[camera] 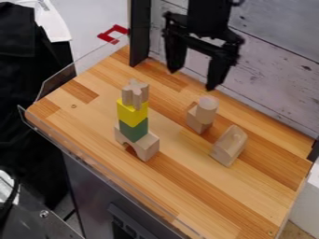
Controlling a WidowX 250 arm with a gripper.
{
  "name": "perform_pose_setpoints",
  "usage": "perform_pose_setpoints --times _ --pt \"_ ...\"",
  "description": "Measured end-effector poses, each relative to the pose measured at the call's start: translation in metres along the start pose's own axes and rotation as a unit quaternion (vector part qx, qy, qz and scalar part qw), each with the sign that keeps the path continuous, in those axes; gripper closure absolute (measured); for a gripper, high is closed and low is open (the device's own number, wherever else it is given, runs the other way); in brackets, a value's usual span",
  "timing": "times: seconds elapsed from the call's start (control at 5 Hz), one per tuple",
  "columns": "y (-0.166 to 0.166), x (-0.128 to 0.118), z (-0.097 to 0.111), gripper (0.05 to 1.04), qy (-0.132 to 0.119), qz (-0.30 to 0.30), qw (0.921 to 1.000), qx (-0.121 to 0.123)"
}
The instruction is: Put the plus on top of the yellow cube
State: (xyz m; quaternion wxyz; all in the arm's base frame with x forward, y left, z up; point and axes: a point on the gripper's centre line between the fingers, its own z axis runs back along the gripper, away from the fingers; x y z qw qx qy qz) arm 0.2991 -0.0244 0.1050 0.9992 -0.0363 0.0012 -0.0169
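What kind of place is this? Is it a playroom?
Probably a robot lab or workshop: a black robot arm hangs over a wooden table, where toy blocks are stacked, including a yellow cube.

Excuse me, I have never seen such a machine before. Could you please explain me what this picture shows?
There is one picture, taken by a fixed camera looking down at a slant. The black machine at the top is a robot arm. Its claw hangs over the back part of the wooden table; its two fingers are apart and hold nothing.

On the table stands a small tower. From the bottom up: an arch block, a green block, a yellow cube, and a plain wooden plus on top. To the right in the picture are a round wooden block, together with a small block, and another wooden block nearby.
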Motion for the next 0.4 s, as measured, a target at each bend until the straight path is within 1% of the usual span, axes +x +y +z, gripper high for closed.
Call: perform_pose_setpoints --times 0.2,0.4 --pt "-0.0011 0.0053 -0.0128 0.083 0.002 0.011 0.9999 -0.008" --pt "0.0033 0.0051 -0.0205 0.083 -0.005 0.033 0.9993 -0.018"
